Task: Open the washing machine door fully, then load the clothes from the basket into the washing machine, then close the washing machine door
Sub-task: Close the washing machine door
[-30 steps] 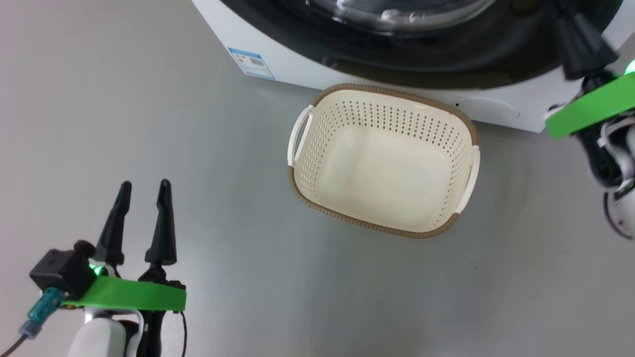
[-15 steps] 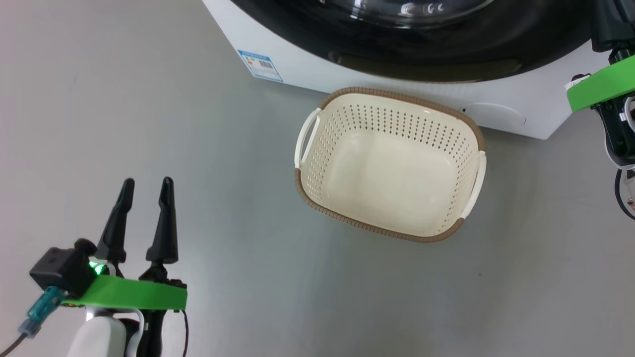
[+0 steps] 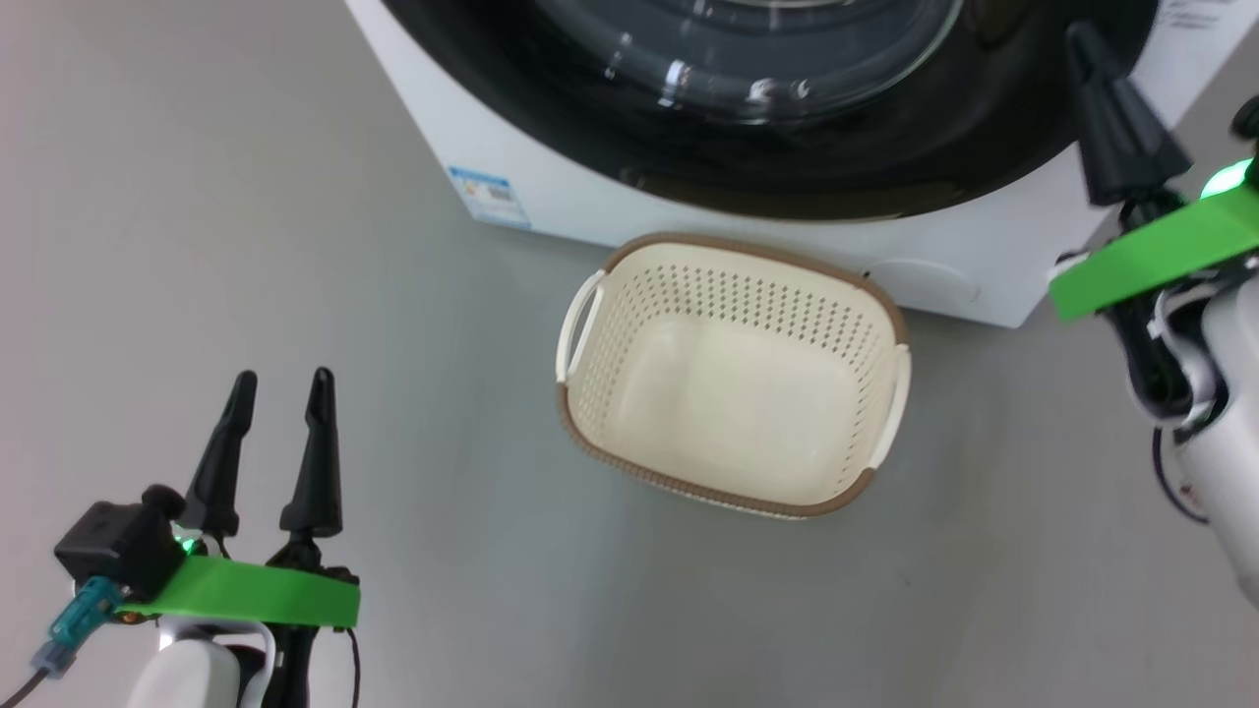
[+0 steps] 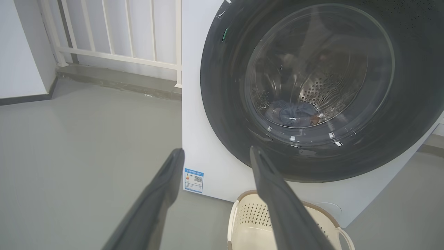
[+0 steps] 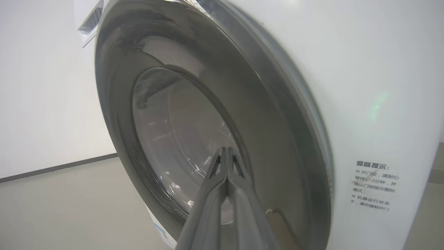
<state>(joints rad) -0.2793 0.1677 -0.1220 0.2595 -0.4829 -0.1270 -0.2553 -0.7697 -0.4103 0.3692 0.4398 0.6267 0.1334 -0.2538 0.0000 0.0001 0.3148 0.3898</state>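
The washing machine stands white at the top of the head view, with the washing machine door lying flat against its front. Through the glass in the left wrist view, the clothes sit as a bluish heap in the steel drum. On the floor just in front, the basket holds nothing. My right gripper is shut, empty, its tips against the door's black rim on the right; the right wrist view looks along the shut fingers at the glass. Low on the left, my left gripper is open over bare floor.
A blue label sticker marks the machine's lower left corner. A printed notice is on its white front, right of the door. In the left wrist view a white railing and a wall stand behind a stretch of grey floor.
The head view has shifted, so the machine and basket sit lower and further left. My shut right gripper swung out to the right, then back to the door rim. The left arm has stayed put.
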